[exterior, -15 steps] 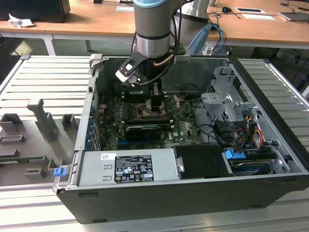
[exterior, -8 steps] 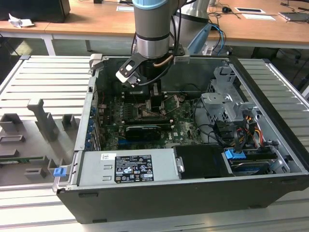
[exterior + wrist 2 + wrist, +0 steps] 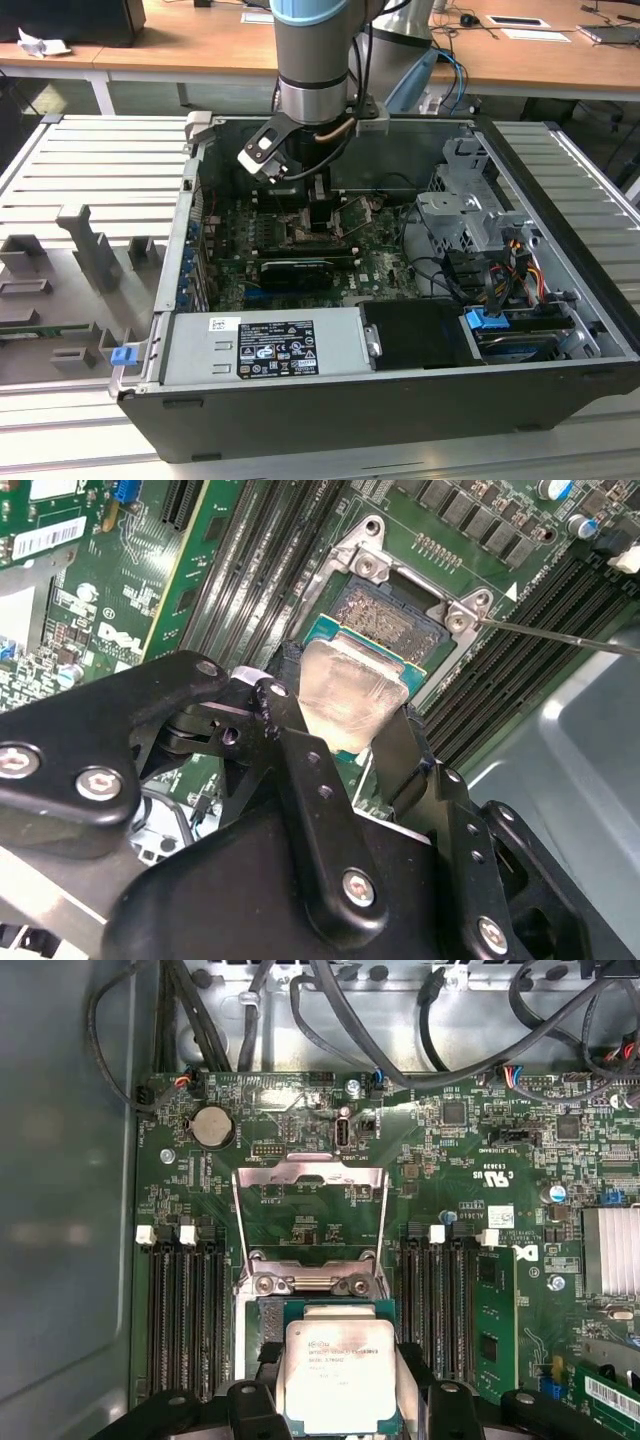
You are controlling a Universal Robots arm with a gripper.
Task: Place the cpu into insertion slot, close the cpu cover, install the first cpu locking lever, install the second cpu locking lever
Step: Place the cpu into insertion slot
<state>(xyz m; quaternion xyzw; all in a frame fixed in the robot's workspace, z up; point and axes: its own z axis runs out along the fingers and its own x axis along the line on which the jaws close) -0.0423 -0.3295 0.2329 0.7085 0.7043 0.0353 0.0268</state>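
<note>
The hand (image 3: 347,720) pinches the chip (image 3: 345,680) by its edges over the socket (image 3: 385,615); keep it level, corners aligned.

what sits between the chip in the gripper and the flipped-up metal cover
In the first wrist view, a silver bracket with two screws sits between the chip and the cover. It runs along the foot of the cover.

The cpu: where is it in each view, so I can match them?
Exterior view: hidden under the gripper, mid-motherboard.
Second wrist view: cpu held by the gripper, over the insertion slot.
First wrist view: cpu held by the gripper.
Shared landmark: black memory slots flanking it.
</note>
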